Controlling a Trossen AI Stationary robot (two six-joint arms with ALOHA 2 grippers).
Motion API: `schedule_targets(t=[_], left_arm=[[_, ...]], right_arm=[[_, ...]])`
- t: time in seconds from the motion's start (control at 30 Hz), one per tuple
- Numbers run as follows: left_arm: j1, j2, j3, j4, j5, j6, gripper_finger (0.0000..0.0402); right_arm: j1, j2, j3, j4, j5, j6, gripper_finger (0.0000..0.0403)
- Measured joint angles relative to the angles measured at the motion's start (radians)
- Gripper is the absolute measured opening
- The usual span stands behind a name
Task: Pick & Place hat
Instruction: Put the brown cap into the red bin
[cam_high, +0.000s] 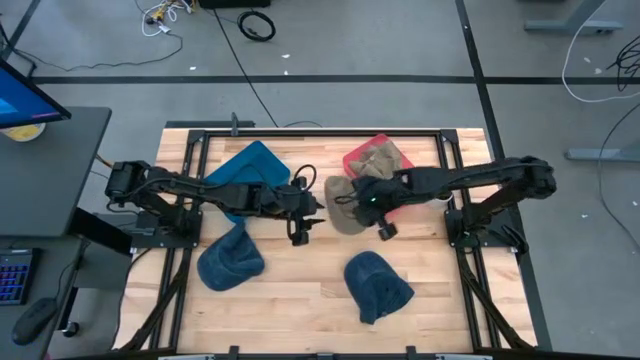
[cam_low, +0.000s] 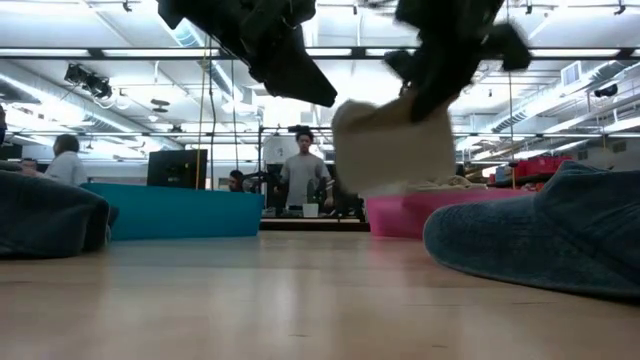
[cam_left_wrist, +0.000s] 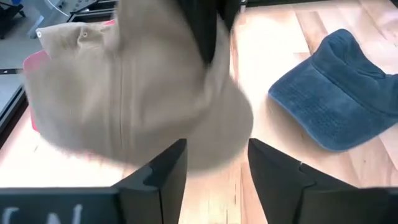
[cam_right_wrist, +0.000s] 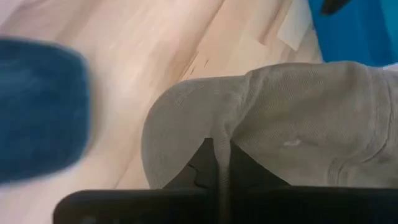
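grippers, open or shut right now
Left gripper: open, empty, facing the tan hat.
Right gripper: shut on the tan hat, held off the table.

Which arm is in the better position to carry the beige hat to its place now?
The right arm. Its gripper is shut on the beige hat, which hangs above the table beside the pink bin. The left gripper is open and empty, facing the hat.

Open-plan lab: ceiling strip lights (cam_low: 90, 50), monitors (cam_low: 177, 168), people (cam_low: 303, 170) at benches, floor cables (cam_high: 256, 25).
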Motion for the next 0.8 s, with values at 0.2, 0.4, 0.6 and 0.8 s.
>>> schedule_targets(t=[0.2,0.4,0.6,0.8], left_arm=[[0.000,0.000,0.000,-0.009,-0.003,0.000,0.0174],[0.000,0.000,0.000,-0.015,-0.003,0.000,0.0166],[0.013,0.000,0.000,-0.010,-0.003,0.001,0.0165],[0.045,0.000,0.000,-0.009,-0.003,0.000,0.0165]], right_arm=[[-0.028,-0.125,0.139,-0.308,-0.004,-0.288,0.0002],[-0.141,-0.238,0.139,-0.559,0.015,-0.631,0.0002],[-0.313,-0.288,-0.005,-0.516,0.011,-0.700,0.0003],[-0.466,-0.263,-0.171,-0.351,-0.003,-0.891,0.0004]])
